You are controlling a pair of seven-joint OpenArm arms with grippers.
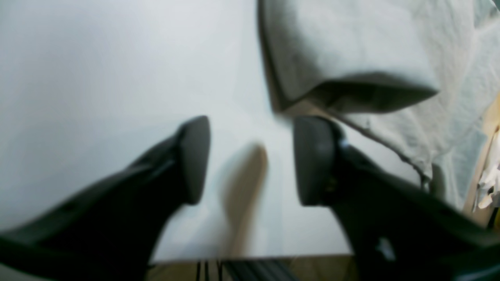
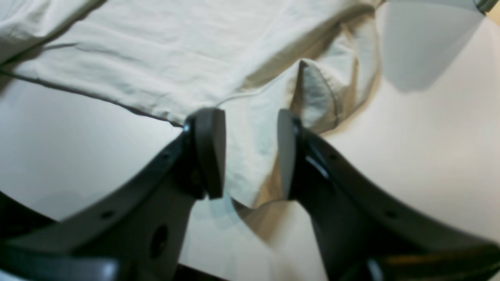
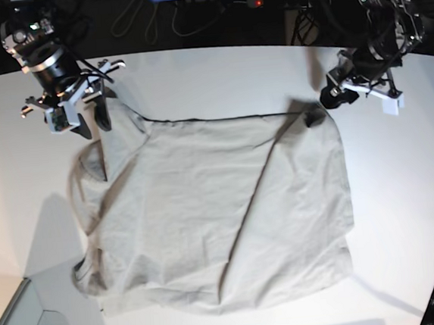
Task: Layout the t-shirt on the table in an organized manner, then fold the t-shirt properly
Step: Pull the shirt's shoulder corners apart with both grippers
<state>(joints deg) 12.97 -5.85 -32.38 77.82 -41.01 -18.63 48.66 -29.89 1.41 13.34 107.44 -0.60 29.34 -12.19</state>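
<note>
Base view shows one plain light grey-beige cotton t-shirt (image 3: 222,215) lying wrinkled across the large smooth white table (image 3: 217,75), with one long diagonal crease through its middle and the side toward the right-arm fingers bunched into folds. There are two arms, one at each far corner of the cloth, which looks like a stance for spreading the shirt flat, so the layout step seems under way and no fold has been made.

The right arm's fingers (image 2: 250,154) are spread, with a corner of the shirt's hem lying between the two pads; neither pad can be seen pressing the cloth, so I judge it is not pinched. Beyond these fingers the fabric runs away fairly flat, and to one side a small hemmed flap stands up in a ridge.

The left arm's fingers (image 1: 252,160) are also spread and hold nothing. Only bare table lies between them, and the shirt's turned-over, puffed corner (image 1: 351,78) sits just ahead of one pad, seemingly touching its tip. That corner is doubled on itself, likely why this arm sits there: it needs lifting and drawing outward.

Counted: one shirt, one table, two pairs of fingers, both open.
</note>
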